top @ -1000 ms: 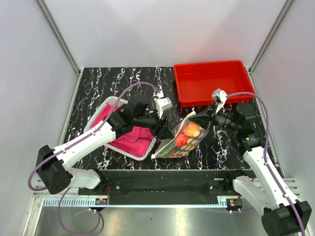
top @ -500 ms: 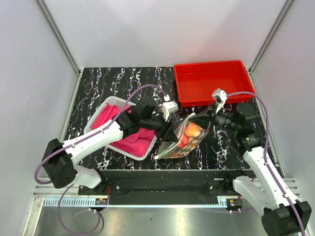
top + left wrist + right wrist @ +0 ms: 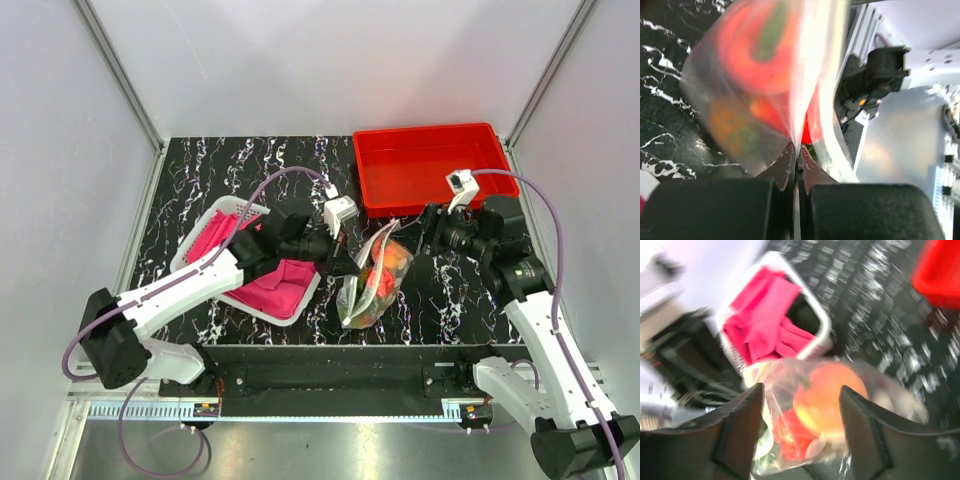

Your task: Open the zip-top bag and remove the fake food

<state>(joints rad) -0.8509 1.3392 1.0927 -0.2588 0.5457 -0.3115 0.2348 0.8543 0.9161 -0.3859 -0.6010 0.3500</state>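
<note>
The zip-top bag (image 3: 366, 292) stands slumped on the black marble table, between the two arms. The fake food shows through it: a peach-orange fruit (image 3: 392, 262) over red pieces (image 3: 372, 285). My left gripper (image 3: 347, 262) is shut on the bag's left edge. In the left wrist view the jaws pinch a thin fold of film (image 3: 796, 150), with blurred red and orange food (image 3: 760, 60) beyond. My right gripper (image 3: 423, 233) is open just right of the bag and holds nothing. From the right wrist, the bag (image 3: 815, 415) with the peach fruit (image 3: 830, 392) lies ahead between the spread fingers (image 3: 740, 430).
A white mesh basket (image 3: 213, 226) with pink cloth (image 3: 265, 282) sits left of the bag, under the left arm. A red tray (image 3: 425, 133) stands at the back right, behind the right gripper. The table's front edge runs just below the bag.
My right gripper has opened, let go of the bag's top and drawn back to the right. My left gripper has shut on the bag's left edge. The bag has slumped narrower.
</note>
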